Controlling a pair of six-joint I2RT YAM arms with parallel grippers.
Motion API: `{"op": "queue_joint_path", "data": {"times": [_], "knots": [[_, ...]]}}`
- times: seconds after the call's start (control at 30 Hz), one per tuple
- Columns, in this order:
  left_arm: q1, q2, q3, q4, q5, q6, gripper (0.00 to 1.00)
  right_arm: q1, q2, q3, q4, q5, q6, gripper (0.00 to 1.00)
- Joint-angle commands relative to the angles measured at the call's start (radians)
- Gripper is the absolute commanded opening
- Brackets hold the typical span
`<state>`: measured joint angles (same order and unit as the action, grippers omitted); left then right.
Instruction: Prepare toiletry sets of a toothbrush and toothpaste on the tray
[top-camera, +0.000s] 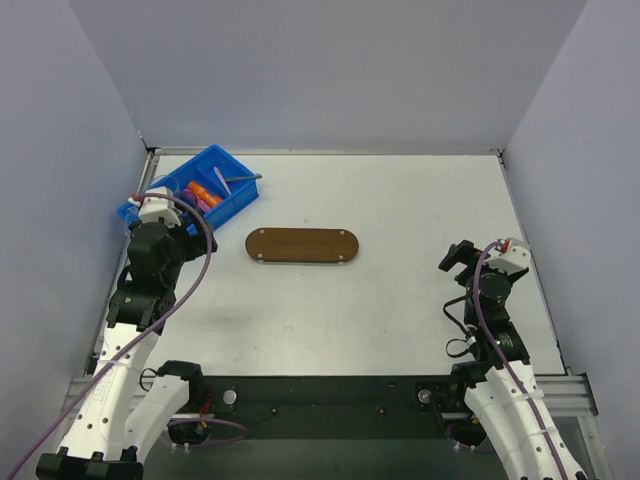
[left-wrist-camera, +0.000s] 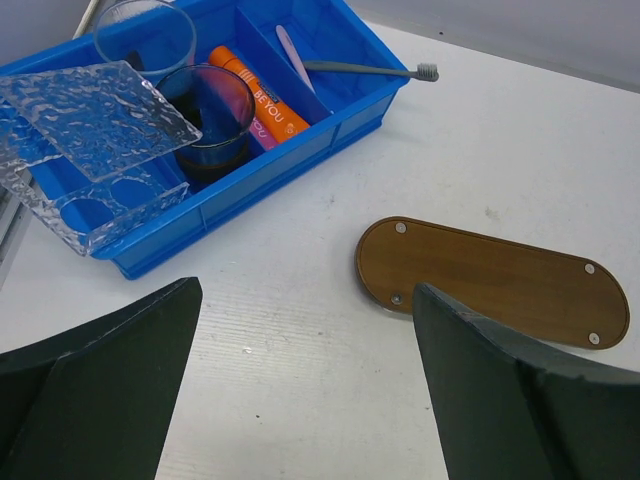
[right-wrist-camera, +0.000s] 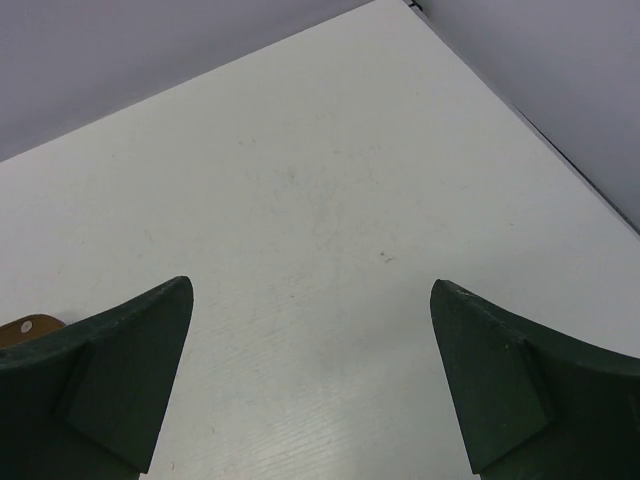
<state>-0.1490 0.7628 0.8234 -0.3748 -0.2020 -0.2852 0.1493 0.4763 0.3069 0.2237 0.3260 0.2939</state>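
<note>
The dark-brown oval tray (top-camera: 302, 245) lies bare on the white table; it also shows in the left wrist view (left-wrist-camera: 490, 280). An orange toothpaste tube (left-wrist-camera: 262, 98) lies in the blue bin (left-wrist-camera: 300, 162), next to a pale lavender stick (left-wrist-camera: 294, 55). A grey toothbrush (left-wrist-camera: 370, 69) rests across the bin's rim. In the top view the tube (top-camera: 203, 190) and grey brush (top-camera: 242, 179) show in the bin (top-camera: 236, 205). My left gripper (left-wrist-camera: 305, 290) is open and empty, above the table between bin and tray (top-camera: 165, 225). My right gripper (right-wrist-camera: 311, 287) is open and empty at the right (top-camera: 460, 258).
The bin also holds a dark glass cup (left-wrist-camera: 207, 120), a clear cup (left-wrist-camera: 145, 35) and a clear textured holder (left-wrist-camera: 85, 130) at its near end. Grey walls enclose the table on three sides. The tray's end shows in the right wrist view (right-wrist-camera: 25, 328).
</note>
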Motion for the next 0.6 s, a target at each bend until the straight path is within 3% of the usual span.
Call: {"op": "queue_joint_path", "data": {"times": [0.0,0.43,0.57], "knots": [[0.006,-0.003,0.042,0.007,-0.033,0.0,0.97,-0.007,-0.019,0.052,-0.018,0.079,0.072,1.0],[0.008,-0.017,0.033,0.031,-0.022,0.064,0.97,-0.005,-0.057,0.099,-0.136,0.134,0.112,1.0],[0.008,-0.033,0.074,0.059,-0.103,0.076,0.97,-0.007,-0.056,0.124,-0.179,0.145,0.111,1.0]]}}
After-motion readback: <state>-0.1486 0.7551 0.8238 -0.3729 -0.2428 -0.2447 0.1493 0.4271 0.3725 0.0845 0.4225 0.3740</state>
